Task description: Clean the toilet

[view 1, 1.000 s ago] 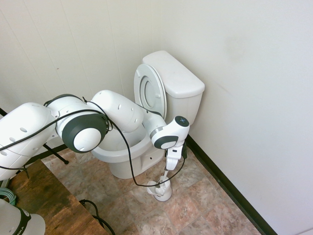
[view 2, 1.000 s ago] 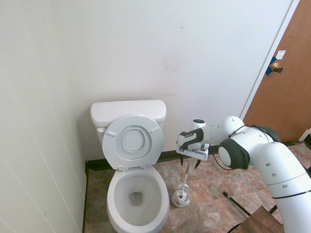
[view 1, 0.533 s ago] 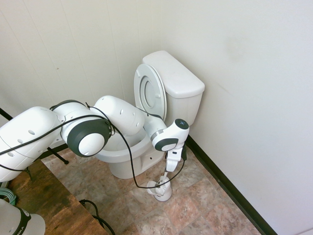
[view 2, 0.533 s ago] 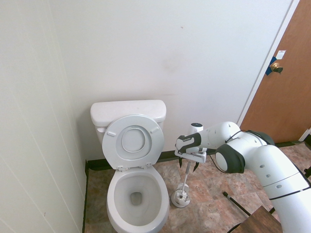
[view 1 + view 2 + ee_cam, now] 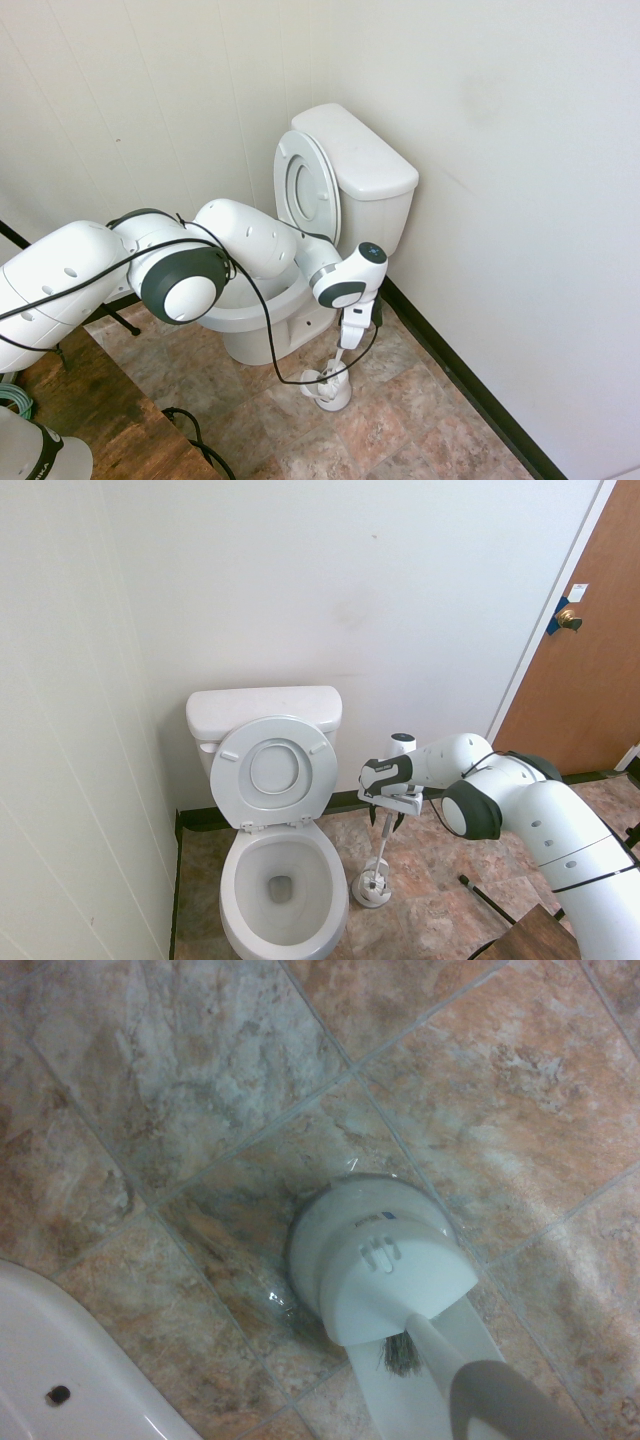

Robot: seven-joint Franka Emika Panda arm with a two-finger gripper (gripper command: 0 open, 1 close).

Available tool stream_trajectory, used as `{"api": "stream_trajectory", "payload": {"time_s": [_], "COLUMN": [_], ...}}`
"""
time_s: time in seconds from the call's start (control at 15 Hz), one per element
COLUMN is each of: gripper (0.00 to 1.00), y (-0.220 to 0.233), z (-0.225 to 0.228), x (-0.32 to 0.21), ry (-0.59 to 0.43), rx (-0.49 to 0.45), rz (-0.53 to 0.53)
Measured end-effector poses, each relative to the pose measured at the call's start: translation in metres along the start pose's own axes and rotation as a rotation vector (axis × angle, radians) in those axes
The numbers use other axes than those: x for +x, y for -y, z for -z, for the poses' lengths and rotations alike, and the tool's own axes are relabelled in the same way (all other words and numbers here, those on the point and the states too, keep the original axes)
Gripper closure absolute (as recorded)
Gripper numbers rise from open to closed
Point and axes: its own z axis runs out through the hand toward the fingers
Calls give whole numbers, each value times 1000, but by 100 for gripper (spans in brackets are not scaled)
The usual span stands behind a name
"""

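White ceramic toilet stands in the corner w/ its tank against the back wall, lid and ring seat raised, bowl open. Just beside it on the brown stone-tile floor sits a small white brush holder, w/ the brush handle rising straight up from it. The pincer points down right at the top of this handle, jaws on both sides of it, but I cannot tell if they already grip it or are only part closed.
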Motion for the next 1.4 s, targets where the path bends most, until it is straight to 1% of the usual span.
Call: {"api": "stream_trajectory", "payload": {"time_s": [0.8, 1.0, 1.4], "gripper": [100, 100, 100], "y": [1, -4, -48], "z": [2, 0, -2], "x": [5, 2, -21], "ry": [5, 5, -16], "rx": [-11, -15, -5], "rz": [-11, 28, 117]}}
